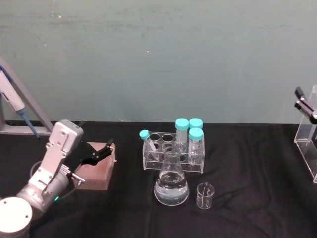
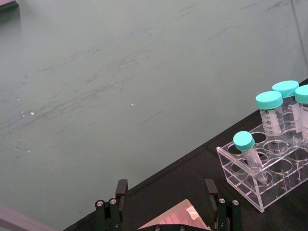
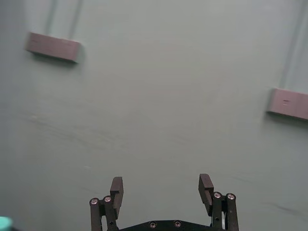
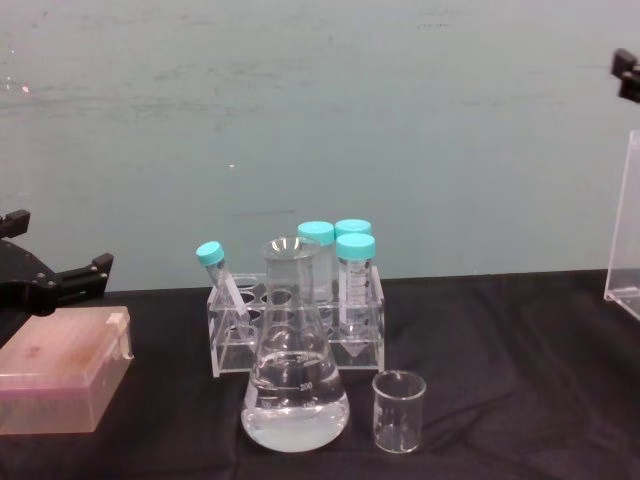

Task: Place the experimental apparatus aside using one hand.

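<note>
The conical flask holds clear liquid and stands at the table's front middle. The small glass beaker sits just to its right. A clear acrylic stand rises at the far right edge, with my right gripper's fingers near its top. My left gripper hovers open at the left, over a pink-brown box, holding nothing. It is well left of the glassware. My right gripper is open and empty, facing the green wall.
Right behind the flask, a clear rack holds several teal-capped tubes. At the far left a pipette leans on a grey stand. A black cloth covers the table, with free room between beaker and acrylic stand.
</note>
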Motion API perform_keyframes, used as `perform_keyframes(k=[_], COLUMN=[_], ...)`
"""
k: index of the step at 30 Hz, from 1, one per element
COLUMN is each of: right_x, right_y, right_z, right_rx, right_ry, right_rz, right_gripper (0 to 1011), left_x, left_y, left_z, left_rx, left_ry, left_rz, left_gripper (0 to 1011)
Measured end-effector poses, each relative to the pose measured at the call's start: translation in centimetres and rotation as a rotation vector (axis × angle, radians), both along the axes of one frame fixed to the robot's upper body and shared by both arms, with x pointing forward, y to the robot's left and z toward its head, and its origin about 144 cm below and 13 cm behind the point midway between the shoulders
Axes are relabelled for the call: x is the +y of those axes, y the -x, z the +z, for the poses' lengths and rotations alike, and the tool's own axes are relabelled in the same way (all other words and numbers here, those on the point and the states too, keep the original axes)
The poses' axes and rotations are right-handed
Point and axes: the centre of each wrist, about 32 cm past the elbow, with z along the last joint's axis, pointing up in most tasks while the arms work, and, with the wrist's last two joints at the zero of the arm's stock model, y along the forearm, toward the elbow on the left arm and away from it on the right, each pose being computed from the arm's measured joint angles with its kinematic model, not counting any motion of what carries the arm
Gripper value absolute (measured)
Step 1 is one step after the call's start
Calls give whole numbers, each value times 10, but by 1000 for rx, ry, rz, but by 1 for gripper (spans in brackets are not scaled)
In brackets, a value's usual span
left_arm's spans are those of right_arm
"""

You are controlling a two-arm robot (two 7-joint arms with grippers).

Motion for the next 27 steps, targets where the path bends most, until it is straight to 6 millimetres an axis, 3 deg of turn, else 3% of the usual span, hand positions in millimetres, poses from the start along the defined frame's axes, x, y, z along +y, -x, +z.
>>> perform_keyframes(k=[10, 27], right_x=[7, 19], right_y=[-10, -17], right_z=[-3, -24], right_rx=[77, 292], right_ry=[-32, -56], right_rz=[241, 490], right_gripper=[1002, 1000], left_x=[0, 0], left_y=[0, 0], left_z=[0, 0], left_rx=[0, 0], left_ry=[0, 0], left_rz=[0, 0], left_gripper=[1000, 1000])
